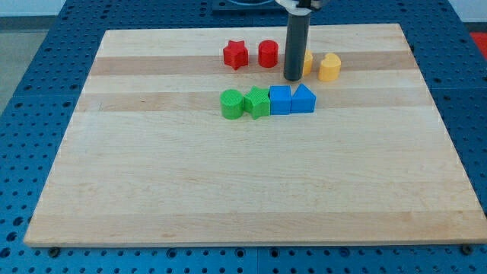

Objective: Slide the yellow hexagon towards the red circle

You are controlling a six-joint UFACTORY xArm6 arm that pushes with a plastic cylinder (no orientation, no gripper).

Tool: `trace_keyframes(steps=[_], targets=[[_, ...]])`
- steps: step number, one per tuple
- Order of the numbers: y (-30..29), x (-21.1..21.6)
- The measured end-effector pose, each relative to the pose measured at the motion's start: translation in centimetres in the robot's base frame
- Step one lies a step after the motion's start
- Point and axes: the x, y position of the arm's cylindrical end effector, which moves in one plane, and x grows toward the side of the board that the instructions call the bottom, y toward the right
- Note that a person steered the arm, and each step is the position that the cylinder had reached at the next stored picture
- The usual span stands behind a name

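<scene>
1. My tip (294,78) rests on the worktop (228,175) near the view's top. It sits between the red circle (267,54) on the view's left and a yellow block (307,62) on the view's right.
2. The rod hides most of that yellow block. Only a sliver shows past the rod's right edge, so I cannot confirm its shape or whether the tip touches it. I judge it to be the yellow hexagon, the task's block.
3. A second yellow block (329,67), rounded and with its outline unclear, stands just beside it, further to the view's right.
4. There is no hand on this rig, only the rod, so nothing is held; any push comes from side contact.
5. Placement judgement: the tip is on the wrong side for the goal. To drive the hidden yellow block leftward towards the red circle, the tip should bear on its right face, in the narrow space beside the other yellow block.
6. The red star (236,55) lies left of the red circle, apart from it.
7. Below, a row runs left to right: green circle (231,104), green star (257,103), blue cube (280,100), blue block (303,99) with a peaked top. They are close together and clear of the push line.
</scene>
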Motion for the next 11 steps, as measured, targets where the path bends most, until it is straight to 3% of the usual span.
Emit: trace_keyframes(steps=[7,11], targets=[[6.5,-2.8],[5.8,-4.9]])
